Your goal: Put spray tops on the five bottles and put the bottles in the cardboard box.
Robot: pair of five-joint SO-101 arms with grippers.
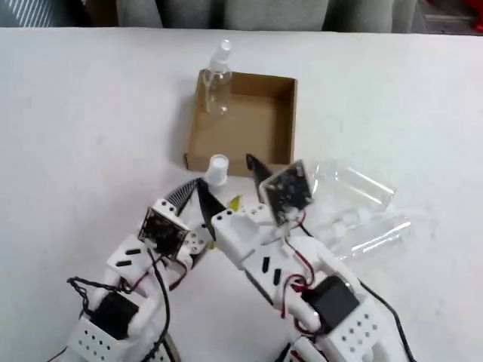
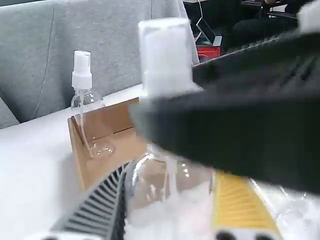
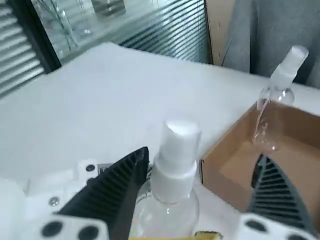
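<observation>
Left gripper (image 2: 172, 210) was clamped on 1 bottle (image 1: 217, 172) just outside the cardboard box (image 1: 256, 128) at 7 o'clock. Right gripper (image 3: 202, 157), fingers apart, flanked its spray top (image 3: 177, 145)

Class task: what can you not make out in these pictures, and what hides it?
Left wrist view: much of the cardboard box, behind a blurred black finger.
High view: the near bottle's body, covered by an arm.
High view: how many clear bottles lie at the right; they overlap.
Right wrist view: the near bottle's base, cut off by the edge.
</observation>
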